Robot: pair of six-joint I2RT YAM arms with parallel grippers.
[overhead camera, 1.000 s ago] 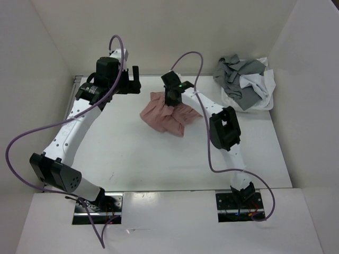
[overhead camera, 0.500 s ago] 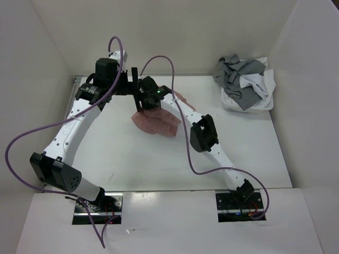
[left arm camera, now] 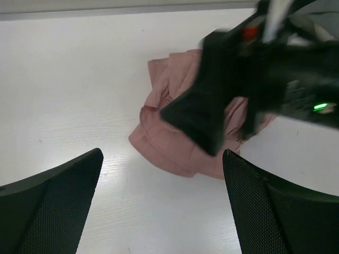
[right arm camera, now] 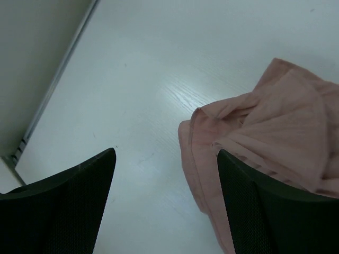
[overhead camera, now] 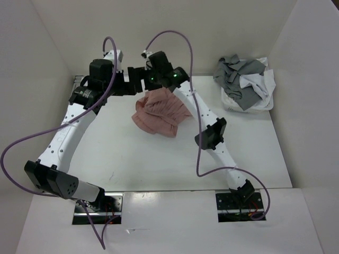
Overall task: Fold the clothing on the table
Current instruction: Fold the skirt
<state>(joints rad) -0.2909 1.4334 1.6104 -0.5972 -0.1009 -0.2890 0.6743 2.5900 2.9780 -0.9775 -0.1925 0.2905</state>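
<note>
Robot manipulation lab: a boxed-in test cell

A bare white desk (overhead camera: 132, 159) with a thin metal rim is closed in by plain white panels (overhead camera: 37, 63) at 9, 12 and 3 o'clock. Two white-and-black robot arms, the left arm (overhead camera: 66, 135) and the right arm (overhead camera: 197, 108), are bolted to metal base plates (overhead camera: 98, 207) at 6 o'clock, with purple cables (overhead camera: 198, 161) looping loose from them. A heap of grey and white garments (overhead camera: 243, 84) lies at 2 o'clock.

Dusty-pink clothing (overhead camera: 156, 114) crumpled, lying on white table (overhead camera: 132, 159), far half.
</note>
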